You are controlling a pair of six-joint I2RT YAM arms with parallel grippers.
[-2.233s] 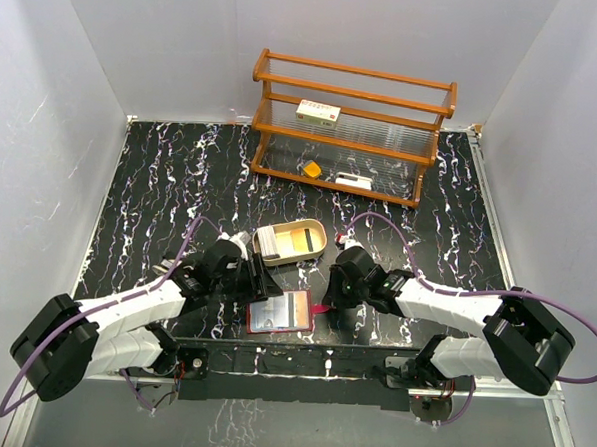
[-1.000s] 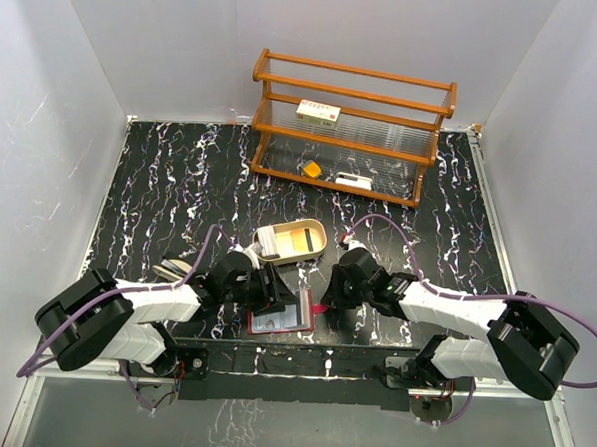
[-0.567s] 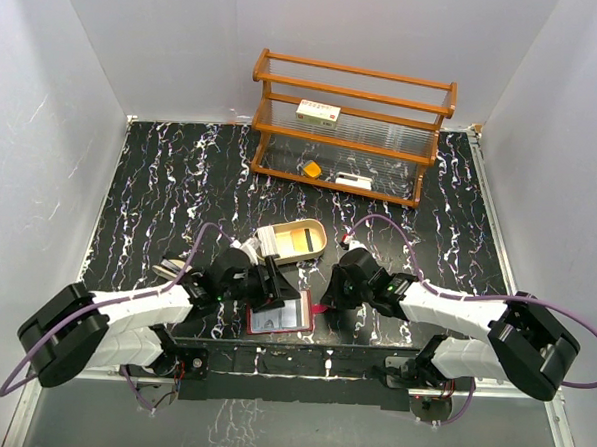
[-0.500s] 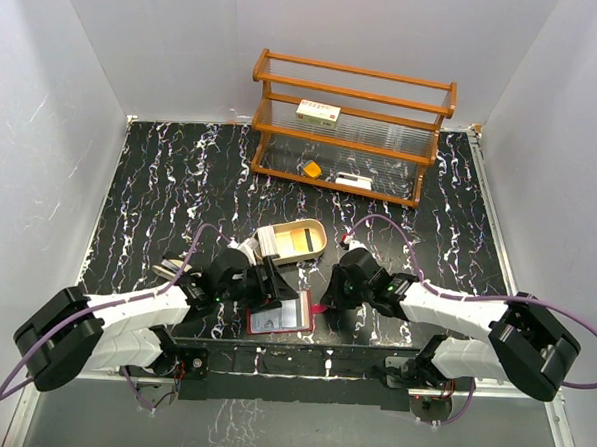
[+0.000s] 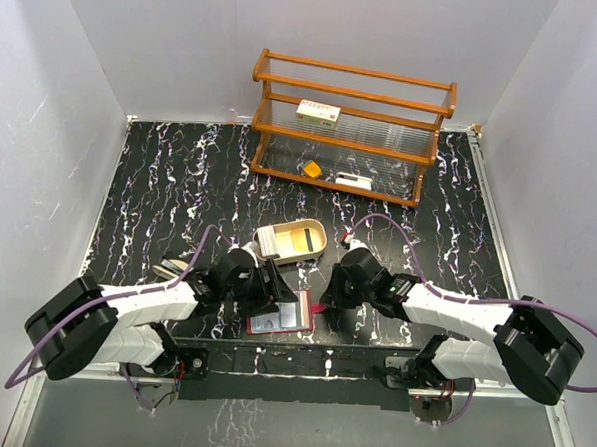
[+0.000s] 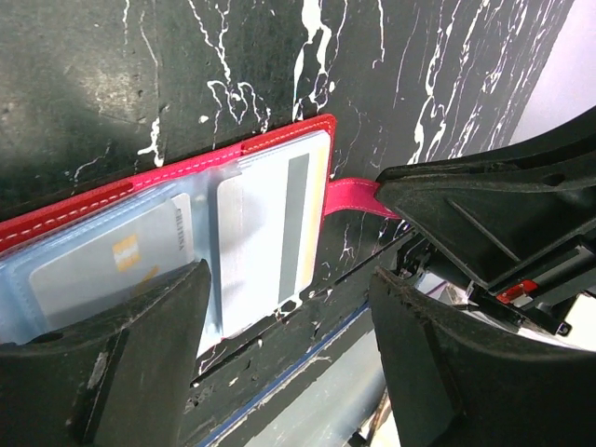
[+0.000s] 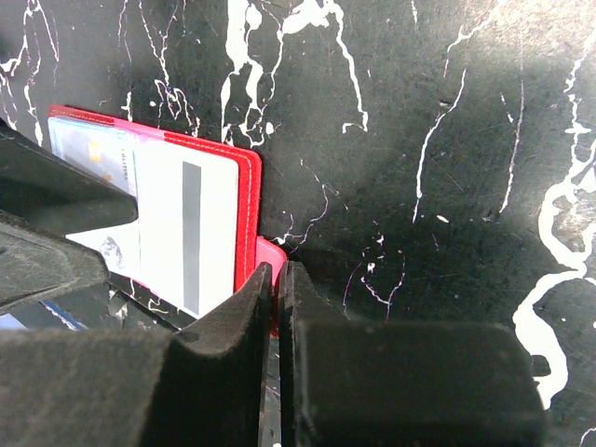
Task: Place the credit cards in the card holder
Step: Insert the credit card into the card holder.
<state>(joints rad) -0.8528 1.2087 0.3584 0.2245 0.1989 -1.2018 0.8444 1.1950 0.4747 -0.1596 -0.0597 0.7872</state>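
The red card holder (image 5: 280, 318) lies open at the table's near edge, its clear pockets up. In the left wrist view, the card holder (image 6: 279, 140) has a white card with a grey stripe (image 6: 275, 223) in its right pocket and a card with a gold chip (image 6: 102, 270) in the left one. My left gripper (image 5: 274, 289) is open and empty, its jaws spread just above the holder (image 6: 289, 279). My right gripper (image 5: 322, 303) is shut on the holder's pink tab (image 7: 270, 253) at its right edge (image 7: 277, 272). More cards (image 5: 287, 243), white and yellow, lie in the tan tray (image 5: 323, 241).
A wooden rack (image 5: 354, 86) stands at the back with a white box with red marks (image 5: 318, 111), an orange wedge (image 5: 310, 169) and a small white item (image 5: 353, 179). A small striped thing (image 5: 169, 270) lies just behind my left arm. Grey walls enclose the table.
My left gripper has moved right from the holder's left side to over its pockets. My right gripper has stayed shut on the tab. The holder has hardly shifted.
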